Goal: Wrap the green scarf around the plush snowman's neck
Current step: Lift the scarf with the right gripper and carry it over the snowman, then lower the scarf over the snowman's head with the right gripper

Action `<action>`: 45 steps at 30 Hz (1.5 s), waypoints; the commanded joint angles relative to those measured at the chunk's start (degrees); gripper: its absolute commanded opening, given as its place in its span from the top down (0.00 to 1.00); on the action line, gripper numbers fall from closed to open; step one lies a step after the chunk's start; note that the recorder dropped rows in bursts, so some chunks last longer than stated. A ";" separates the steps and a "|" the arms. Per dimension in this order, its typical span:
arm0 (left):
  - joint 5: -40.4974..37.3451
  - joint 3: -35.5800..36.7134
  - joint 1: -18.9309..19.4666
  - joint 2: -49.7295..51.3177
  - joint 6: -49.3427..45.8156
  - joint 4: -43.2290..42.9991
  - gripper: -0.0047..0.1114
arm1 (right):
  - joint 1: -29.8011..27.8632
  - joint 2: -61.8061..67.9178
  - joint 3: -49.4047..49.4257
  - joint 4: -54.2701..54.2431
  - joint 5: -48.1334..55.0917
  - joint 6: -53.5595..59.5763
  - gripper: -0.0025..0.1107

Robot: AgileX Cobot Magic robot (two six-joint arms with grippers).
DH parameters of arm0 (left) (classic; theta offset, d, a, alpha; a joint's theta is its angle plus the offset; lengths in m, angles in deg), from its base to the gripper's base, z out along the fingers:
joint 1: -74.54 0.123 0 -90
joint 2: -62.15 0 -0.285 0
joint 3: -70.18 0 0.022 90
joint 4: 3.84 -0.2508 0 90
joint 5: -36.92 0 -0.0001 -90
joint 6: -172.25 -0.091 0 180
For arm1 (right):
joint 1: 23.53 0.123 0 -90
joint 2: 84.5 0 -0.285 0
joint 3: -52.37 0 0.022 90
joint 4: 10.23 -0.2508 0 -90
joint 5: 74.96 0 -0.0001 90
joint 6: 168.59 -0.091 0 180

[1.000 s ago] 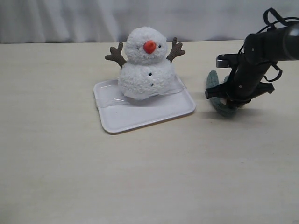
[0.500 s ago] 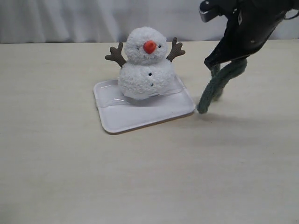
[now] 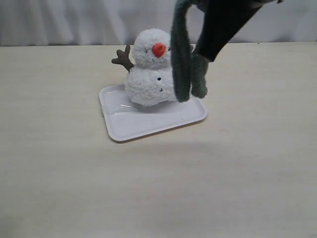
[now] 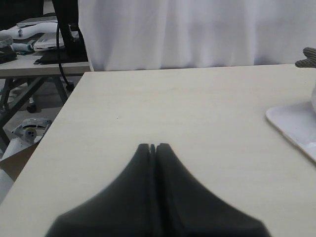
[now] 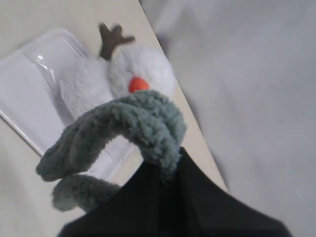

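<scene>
My right gripper (image 5: 167, 165) is closed tight on the green scarf (image 5: 133, 123). It pinches the scarf at a fold, so the fabric makes a loop past the fingertips and hangs down in two strands. In the exterior view these strands hang just in front of the plush snowman (image 3: 148, 69), toward the right of it, and they hide one twig arm. The snowman stands upright on a white tray (image 3: 148, 126) on the table (image 3: 59, 173). My left gripper (image 4: 153, 148) is fully closed and holds nothing, low over the table, apart from the tray.
</scene>
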State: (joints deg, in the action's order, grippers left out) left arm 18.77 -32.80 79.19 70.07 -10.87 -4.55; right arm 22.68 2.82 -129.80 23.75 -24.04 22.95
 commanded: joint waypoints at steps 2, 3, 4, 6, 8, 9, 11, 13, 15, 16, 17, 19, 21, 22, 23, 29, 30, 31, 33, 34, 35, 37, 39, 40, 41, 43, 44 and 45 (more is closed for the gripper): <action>0.64 0.19 -0.05 -0.13 -0.05 -0.03 0.96 | 3.83 3.22 0.08 1.85 -10.80 3.55 0.94; 0.64 0.19 -0.05 -0.13 -0.05 -0.03 0.96 | 3.73 4.20 0.08 2.97 -11.90 2.81 0.94; 0.64 0.19 -0.05 -0.13 -0.05 -0.03 0.96 | 3.58 5.55 0.08 4.62 -12.47 1.88 0.94; 0.64 0.19 -0.05 -0.13 -0.05 -0.03 0.96 | 2.83 8.55 0.08 9.79 -12.48 -1.01 0.94; 0.64 0.19 -0.05 -0.13 -0.05 -0.03 0.96 | 1.68 11.64 0.08 14.42 -12.48 -4.18 0.94; 0.64 0.19 -0.05 -0.13 -0.05 -0.03 0.96 | 1.19 12.87 0.08 16.52 -12.48 -5.45 0.94; 0.64 0.19 -0.05 -0.13 -0.05 -0.03 0.96 | 0.06 15.78 0.08 20.68 -12.74 -6.44 0.94; 0.64 0.19 -0.05 -0.13 -0.05 -0.03 0.96 | -0.81 18.07 0.08 23.93 -13.53 -6.44 0.94; 0.64 0.19 -0.05 -0.13 -0.05 -0.03 0.96 | -1.93 20.18 0.08 26.53 -15.47 -6.44 0.94; 0.64 0.19 -0.05 -0.13 -0.05 -0.03 0.96 | -2.49 21.08 0.08 27.88 -16.73 -6.55 0.94; 0.64 0.19 -0.05 -0.13 -0.05 -0.03 0.96 | -3.05 21.88 0.08 29.51 -18.10 -7.36 0.94; 0.64 0.19 -0.05 -0.13 -0.05 -0.03 0.96 | -4.06 23.12 0.08 34.14 -21.01 -11.54 0.94; 0.64 0.19 -0.05 -0.13 -0.05 -0.03 0.96 | -5.01 23.98 0.08 38.35 -23.91 -16.47 0.94; 0.64 0.19 -0.05 -0.13 -0.05 -0.03 0.96 | -5.46 24.29 0.08 40.80 -25.38 -18.35 0.94; 0.64 0.19 -0.05 -0.13 -0.05 -0.03 0.96 | -5.96 24.75 0.08 43.61 -26.22 -19.69 0.94; 0.64 0.19 -0.05 -0.13 -0.05 -0.03 0.96 | -9.31 27.09 0.08 52.59 -27.35 -21.71 0.94; 0.64 0.19 -0.05 -0.13 -0.05 -0.03 0.96 | -9.78 27.42 0.08 52.59 -28.11 -21.85 0.94; 0.64 0.19 -0.05 -0.13 -0.05 -0.03 0.96 | -10.11 27.66 0.08 52.36 -28.76 -21.97 0.94; 0.64 0.19 -0.05 -0.13 -0.05 -0.03 0.96 | -10.41 28.25 -0.06 52.37 -30.94 -24.96 0.94; 0.64 0.19 -0.05 -0.13 -0.05 -0.03 0.96 | -10.68 28.56 -0.56 52.37 -31.61 -27.18 0.94; 0.64 0.19 -0.05 -0.13 -0.05 -0.03 0.96 | -10.76 29.06 -1.38 52.37 -32.30 -30.42 0.94; 0.64 0.19 -0.05 -0.13 -0.05 -0.03 0.96 | -11.03 29.97 -3.51 52.37 -32.75 -35.07 0.94; 0.64 0.19 -0.05 -0.13 -0.05 -0.03 0.96 | -11.03 30.76 -5.50 53.99 -32.88 -36.95 0.94; 0.64 0.19 -0.05 -0.13 -0.05 -0.03 0.96 | -11.03 31.05 -6.29 55.12 -32.88 -37.27 0.94; 0.64 0.19 -0.05 -0.13 -0.05 -0.03 0.96 | -11.03 31.61 -7.31 55.41 -32.77 -37.27 0.94; 0.64 0.19 -0.05 -0.13 -0.05 -0.03 0.96 | -11.03 32.73 -9.05 55.41 -31.61 -37.37 0.94; 0.64 0.19 -0.05 -0.13 -0.05 -0.03 0.96 | -11.03 33.38 -9.85 55.41 -31.08 -37.73 0.94; 0.64 0.19 -0.05 -0.13 -0.05 -0.03 0.96 | -11.03 33.96 -10.53 55.29 -30.92 -38.07 0.94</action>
State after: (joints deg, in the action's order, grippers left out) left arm 18.77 -32.80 79.19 70.07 -10.87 -4.55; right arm 12.06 35.44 -138.68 78.70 -56.11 -13.71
